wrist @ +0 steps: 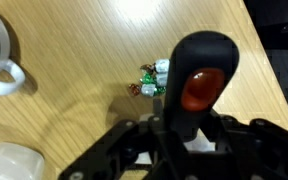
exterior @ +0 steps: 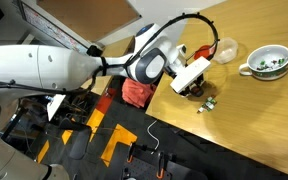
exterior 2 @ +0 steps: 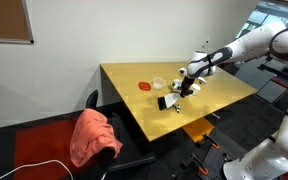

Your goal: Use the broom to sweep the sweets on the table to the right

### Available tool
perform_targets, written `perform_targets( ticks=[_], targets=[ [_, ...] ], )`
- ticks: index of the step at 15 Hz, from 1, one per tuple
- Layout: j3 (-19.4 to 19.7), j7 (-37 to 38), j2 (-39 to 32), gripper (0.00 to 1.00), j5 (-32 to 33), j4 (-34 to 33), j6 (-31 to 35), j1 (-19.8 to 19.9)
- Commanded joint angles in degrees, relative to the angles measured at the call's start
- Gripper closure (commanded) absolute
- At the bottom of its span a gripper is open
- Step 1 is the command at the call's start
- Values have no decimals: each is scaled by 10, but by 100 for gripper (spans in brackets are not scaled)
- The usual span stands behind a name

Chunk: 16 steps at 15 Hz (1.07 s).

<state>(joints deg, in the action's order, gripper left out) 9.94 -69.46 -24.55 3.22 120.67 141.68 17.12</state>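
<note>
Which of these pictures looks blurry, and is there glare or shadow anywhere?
Wrist view: the broom handle and the gripper are close and out of focus; the sweets are sharper. In an exterior view, a bright patch at top right is washed out; the table has a patch of glare at the top of the wrist view.

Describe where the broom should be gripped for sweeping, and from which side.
Grip the broom by its short dark handle, coming from above, opposite the bristles. The flat body widens towards the bristle edge, which must stay free on the table. The gripper appears to hold it so.

Even indoor light, wrist fg blurry
</note>
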Motion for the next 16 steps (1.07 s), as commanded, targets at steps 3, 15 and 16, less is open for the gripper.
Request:
perform_targets(
  ticks=[3, 15, 16],
  targets=[
    [28, 11, 12, 88, 83, 20, 0, 7],
    [65, 5, 19, 88, 186, 24, -32, 29],
    [60, 2, 23, 88, 177, 27, -27, 32]
  ],
)
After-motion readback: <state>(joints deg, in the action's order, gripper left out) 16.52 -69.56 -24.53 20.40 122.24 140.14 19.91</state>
